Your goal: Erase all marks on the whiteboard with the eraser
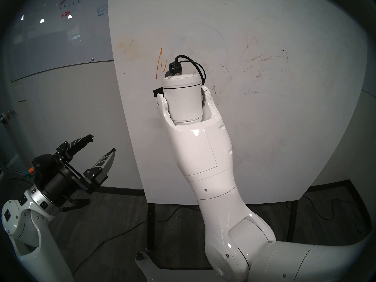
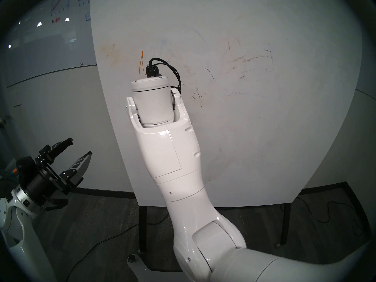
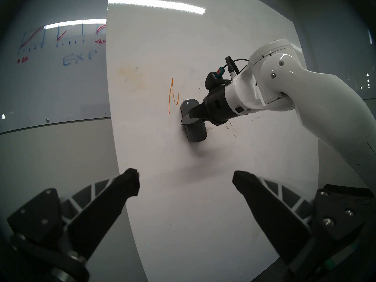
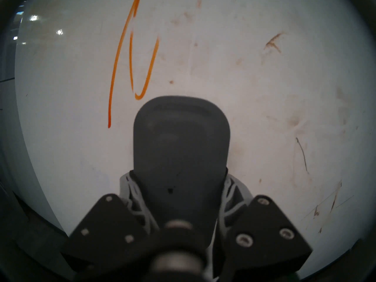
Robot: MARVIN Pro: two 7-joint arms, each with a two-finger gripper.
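Note:
The big matte whiteboard (image 1: 264,143) stands upright ahead of me. My right gripper (image 3: 186,119) is shut on the dark grey eraser (image 3: 193,120), which lies flat against the board. In the right wrist view the eraser (image 4: 181,145) sits just below and right of an orange mark (image 4: 132,57) shaped like part of an "M". The same orange mark (image 1: 160,62) shows in the head view above the right wrist. Faint dark strokes and brownish smudges (image 1: 264,59) lie further right. My left gripper (image 1: 102,146) hangs open and empty, left of the board.
A glossy grey glass board (image 1: 61,31) with red and blue drawings hangs on the wall at left. Black metal legs (image 1: 151,226) hold the whiteboard up. Cables (image 1: 114,236) trail over the dark carpet below.

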